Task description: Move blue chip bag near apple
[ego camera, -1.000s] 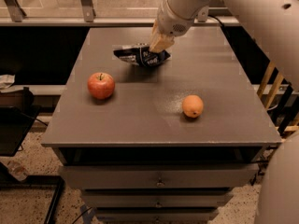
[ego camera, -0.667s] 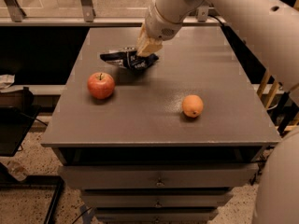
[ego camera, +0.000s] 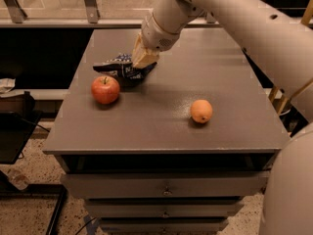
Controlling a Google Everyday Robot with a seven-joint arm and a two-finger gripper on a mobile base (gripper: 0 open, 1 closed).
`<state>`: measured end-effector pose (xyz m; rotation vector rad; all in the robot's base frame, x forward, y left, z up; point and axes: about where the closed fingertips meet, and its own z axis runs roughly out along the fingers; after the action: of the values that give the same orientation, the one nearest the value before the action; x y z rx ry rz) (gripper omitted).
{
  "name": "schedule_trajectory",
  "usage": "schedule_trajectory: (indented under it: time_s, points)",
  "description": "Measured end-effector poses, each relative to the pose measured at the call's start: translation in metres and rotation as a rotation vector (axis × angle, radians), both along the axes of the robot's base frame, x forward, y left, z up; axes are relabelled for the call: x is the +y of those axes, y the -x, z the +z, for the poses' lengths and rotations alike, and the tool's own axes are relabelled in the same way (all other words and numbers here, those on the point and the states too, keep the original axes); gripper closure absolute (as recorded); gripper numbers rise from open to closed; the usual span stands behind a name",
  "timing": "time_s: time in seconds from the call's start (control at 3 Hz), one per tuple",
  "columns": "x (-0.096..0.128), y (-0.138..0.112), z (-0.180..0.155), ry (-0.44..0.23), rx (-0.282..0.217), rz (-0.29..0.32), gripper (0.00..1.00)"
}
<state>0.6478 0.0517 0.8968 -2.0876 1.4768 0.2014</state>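
Note:
The blue chip bag [ego camera: 117,65], dark navy and crinkled with white lettering, hangs just above the grey table [ego camera: 161,126], left of centre. My gripper [ego camera: 138,66] comes down from the upper right and is shut on the bag's right end. The red apple [ego camera: 105,89] with a short stem stands on the table just below and left of the bag, a small gap between them.
A small orange fruit [ego camera: 201,111] lies on the table's right half. The table has drawers below its front edge [ego camera: 166,180]. A low rail and dark drop run behind the table; a dark stand [ego camera: 14,131] is at the left.
My gripper has carried the blue chip bag left and toward the front, from the table's middle back to just beside the apple. Apple and orange have not moved.

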Motion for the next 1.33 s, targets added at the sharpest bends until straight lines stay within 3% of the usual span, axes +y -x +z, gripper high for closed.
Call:
schedule_trajectory:
  time_s: [0.33, 1.33]
  points:
    - [0.0010, 0.0000, -0.0013, 0.002, 0.001, 0.001, 0.81]
    - [0.0059, 0.0007, -0.0066, 0.004, 0.009, 0.010, 0.12]
